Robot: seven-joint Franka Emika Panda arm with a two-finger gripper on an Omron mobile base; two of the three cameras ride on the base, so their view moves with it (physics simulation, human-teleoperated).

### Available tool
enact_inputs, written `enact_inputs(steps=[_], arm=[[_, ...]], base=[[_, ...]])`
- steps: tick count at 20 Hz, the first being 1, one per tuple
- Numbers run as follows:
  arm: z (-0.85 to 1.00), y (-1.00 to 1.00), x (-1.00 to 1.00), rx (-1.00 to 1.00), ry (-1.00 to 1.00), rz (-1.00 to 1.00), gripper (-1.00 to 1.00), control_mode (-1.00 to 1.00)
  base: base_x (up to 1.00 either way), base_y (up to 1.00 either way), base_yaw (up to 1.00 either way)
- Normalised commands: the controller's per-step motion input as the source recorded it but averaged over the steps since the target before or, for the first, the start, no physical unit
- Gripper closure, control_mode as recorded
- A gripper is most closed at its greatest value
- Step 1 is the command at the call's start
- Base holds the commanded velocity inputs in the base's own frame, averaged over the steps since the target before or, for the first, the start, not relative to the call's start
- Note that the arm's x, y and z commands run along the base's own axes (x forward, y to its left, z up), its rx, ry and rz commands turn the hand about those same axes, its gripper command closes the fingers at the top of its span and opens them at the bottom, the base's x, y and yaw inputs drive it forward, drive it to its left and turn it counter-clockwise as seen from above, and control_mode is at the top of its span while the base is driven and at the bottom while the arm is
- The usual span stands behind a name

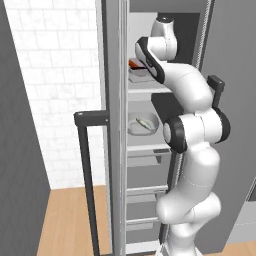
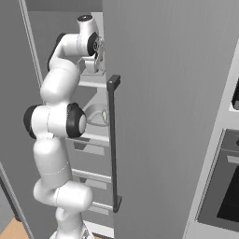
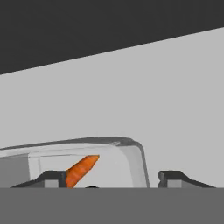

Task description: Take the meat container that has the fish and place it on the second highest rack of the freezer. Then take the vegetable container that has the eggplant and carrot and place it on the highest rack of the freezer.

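The gripper [image 3: 111,179] stands released, fingers straddling the wall of the tray [image 3: 131,151] with the carrot [image 3: 81,169]; pulling back crooked can drag it off the highest rack [image 1: 145,90]

My arm [image 1: 192,150]: glossy white rounded segments, bulbous links. Dark black bands ring joints, at elbow and near wrist. Dark cap tops upper link. Tool [image 3: 111,177]: two small dark grey finger tips.

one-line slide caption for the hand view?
Open fingers straddle the clear vegetable container's wall, carrot inside.
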Motion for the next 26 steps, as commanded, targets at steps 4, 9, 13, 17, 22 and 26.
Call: enact_inputs(steps=[4, 9, 13, 17, 22, 26], arm=[[0.00, 0.00, 0.00, 0.00, 0.00, 0.00, -1.00, -1.00], [-0.12, 0.00, -0.36, 0.03, -0.28, 0.00, -1.00, -1.00], [-0.53, 0.00, -0.13, 0.04, -0.32, 0.00, -1.00, -1.00], [-0.16, 0.00, -0.13, 0.04, -0.24, -0.01, -1.00, -1.00], [0.58, -0.02, -0.87, 0.00, -0.07, -0.01, -1.00, -1.00], [0.35, -0.01, -1.00, 0.00, -0.02, 0.00, -1.00, -1.00]], base=[[0.00, 0.00, 0.00], [0.00, 0.00, 0.00], [0.00, 0.00, 0.00], [0.00, 0.00, 0.00], [0.00, 0.00, 0.00], [0.00, 0.00, 0.00]])
